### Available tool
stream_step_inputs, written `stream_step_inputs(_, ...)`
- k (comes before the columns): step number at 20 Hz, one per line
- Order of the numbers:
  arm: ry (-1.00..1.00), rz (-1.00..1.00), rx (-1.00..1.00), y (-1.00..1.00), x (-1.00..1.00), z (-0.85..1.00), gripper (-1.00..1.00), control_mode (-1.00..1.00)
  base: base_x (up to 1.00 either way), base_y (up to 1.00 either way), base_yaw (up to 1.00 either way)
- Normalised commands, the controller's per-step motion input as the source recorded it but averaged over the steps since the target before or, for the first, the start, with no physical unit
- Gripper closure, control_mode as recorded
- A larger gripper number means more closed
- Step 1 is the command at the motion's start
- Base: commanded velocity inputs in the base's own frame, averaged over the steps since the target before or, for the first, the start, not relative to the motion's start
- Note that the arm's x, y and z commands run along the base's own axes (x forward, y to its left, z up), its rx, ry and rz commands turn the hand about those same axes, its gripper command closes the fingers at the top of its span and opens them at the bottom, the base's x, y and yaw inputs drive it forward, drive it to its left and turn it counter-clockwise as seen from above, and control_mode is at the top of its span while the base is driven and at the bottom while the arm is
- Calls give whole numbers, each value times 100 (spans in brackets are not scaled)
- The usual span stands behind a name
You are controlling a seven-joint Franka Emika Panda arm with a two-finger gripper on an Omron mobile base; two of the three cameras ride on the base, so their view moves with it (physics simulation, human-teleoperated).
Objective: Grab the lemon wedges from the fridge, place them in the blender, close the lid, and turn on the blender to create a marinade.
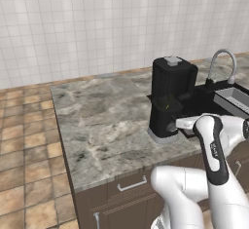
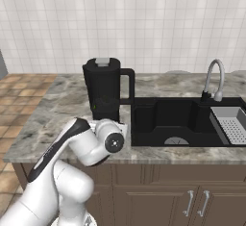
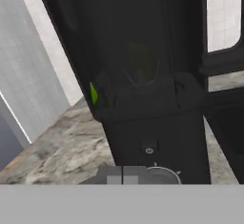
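Because the closed gripper point(image 3: 123, 174) sits right at the round knob point(image 3: 162, 175) on the blender point(image 1: 170, 99), a skewed push could slide the base across the counter point(image 1: 102, 121) instead of switching it on. Lemon wedges point(image 3: 94, 93) lie inside, with the lid point(image 1: 172, 61) on. Low over the counter edge, the arm reaches level toward the base.

The white arm point(image 1: 214, 150) rises from the base, bends at a dark-banded elbow and reaches forward and low, its forearm lying nearly level at worktop height. The wrist point(image 2: 113, 141) points the hand straight ahead. The gripper point(image 3: 123, 174) has its jaws closed together, the two tips pressed side by side with no gap between them.
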Motion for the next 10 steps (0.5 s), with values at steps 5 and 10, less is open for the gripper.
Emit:
stream_step_inputs(5,-4,-6,0,17,30,-66,100,-100,0,0,0)
stream_step_inputs(10,-5,-6,1,8,9,-71,100,-100,0,0,0)
